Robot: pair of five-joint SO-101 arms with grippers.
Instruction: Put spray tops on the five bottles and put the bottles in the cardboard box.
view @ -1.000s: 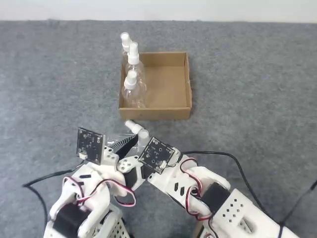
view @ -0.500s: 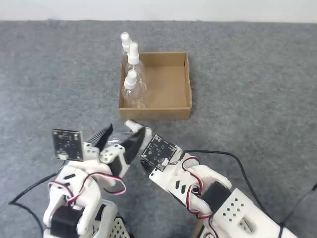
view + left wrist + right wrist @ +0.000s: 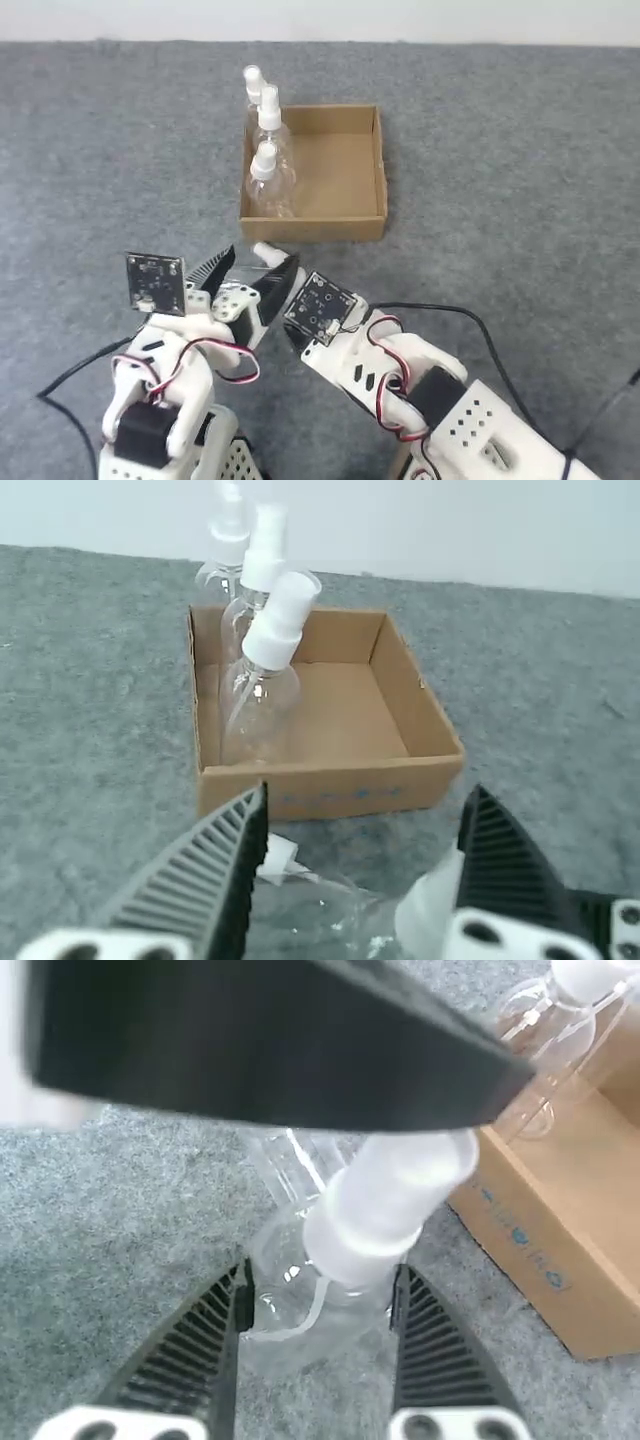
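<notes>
A cardboard box [image 3: 345, 225] lies on the grey carpet. Two clear bottles with white spray tops [image 3: 263, 160] [image 3: 269, 100] stand along its left wall, and a third [image 3: 252, 78] stands at its far left corner. In front of the box my right gripper [image 3: 320, 1275] is shut on a clear bottle [image 3: 320, 1305] whose white spray top [image 3: 390, 1200] points toward the box. Another clear bottle [image 3: 310, 905] lies beside it, spray top [image 3: 265, 250] on. My left gripper [image 3: 258, 260] hangs open over both tops, its fingers [image 3: 215, 870] apart to either side.
Grey carpet [image 3: 520, 180] spreads free to the right and left of the box. The box's right half [image 3: 350, 170] holds nothing. Black cables [image 3: 470, 330] trail off beside the right arm's base.
My left gripper swung off to the left, then came back right and toward the box, still open. The right arm and its bottle stayed put.
</notes>
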